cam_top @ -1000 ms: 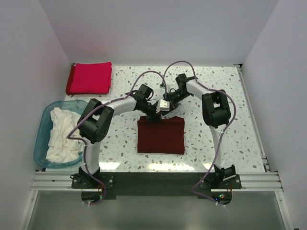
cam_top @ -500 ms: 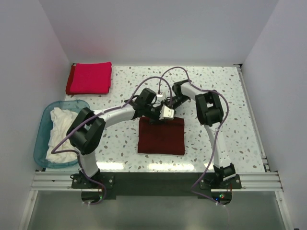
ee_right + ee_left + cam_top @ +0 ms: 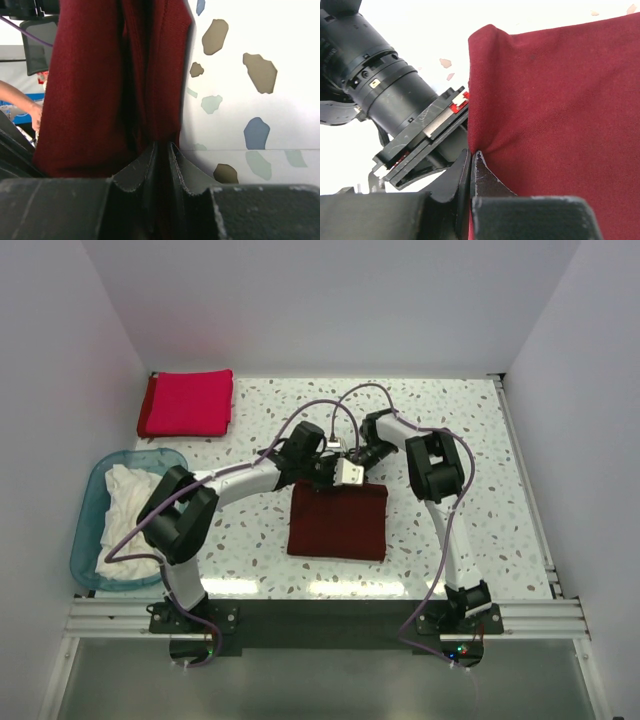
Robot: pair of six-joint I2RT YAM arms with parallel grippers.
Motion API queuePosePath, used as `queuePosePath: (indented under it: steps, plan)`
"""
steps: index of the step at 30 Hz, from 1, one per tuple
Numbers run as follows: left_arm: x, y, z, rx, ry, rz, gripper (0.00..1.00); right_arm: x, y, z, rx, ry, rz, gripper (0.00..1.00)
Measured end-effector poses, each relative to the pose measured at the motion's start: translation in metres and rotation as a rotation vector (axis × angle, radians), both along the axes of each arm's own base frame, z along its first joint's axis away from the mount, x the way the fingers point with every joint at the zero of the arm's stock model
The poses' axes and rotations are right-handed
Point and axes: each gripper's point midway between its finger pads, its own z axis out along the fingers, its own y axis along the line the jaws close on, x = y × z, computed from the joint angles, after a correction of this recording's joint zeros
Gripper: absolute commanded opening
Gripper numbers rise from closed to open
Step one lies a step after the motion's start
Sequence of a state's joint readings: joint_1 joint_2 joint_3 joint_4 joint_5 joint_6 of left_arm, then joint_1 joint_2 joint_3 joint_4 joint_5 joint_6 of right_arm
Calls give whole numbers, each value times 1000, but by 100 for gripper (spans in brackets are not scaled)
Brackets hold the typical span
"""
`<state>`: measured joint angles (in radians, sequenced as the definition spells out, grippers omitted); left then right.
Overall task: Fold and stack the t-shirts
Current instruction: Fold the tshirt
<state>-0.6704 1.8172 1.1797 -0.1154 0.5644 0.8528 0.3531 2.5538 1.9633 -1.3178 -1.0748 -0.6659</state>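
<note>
Pinching maroon t-shirt [image 3: 338,522] far edge, left gripper [image 3: 471,153], right gripper [image 3: 162,145] both clamped, left elbow [image 3: 178,518] swung outward

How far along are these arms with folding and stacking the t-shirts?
Done: the crimson t-shirt lies folded in the far left corner. In hand: the maroon t-shirt is a folded rectangle mid-table, its far edge pinched by the left claw and the right claw; it is not yet stacked. Left: the white t-shirts lie crumpled in the blue tub.
</note>
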Motion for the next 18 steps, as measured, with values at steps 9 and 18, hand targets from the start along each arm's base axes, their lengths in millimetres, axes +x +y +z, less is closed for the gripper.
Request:
queuePosePath:
  steps: [9,18]
  plan:
    - [10,3,1,-4,-64,35,0,-3,0,0,4,19,1,19]
    - [13,9,3,-1,-118,51,35,0,-1,2,-6,9,6,24]
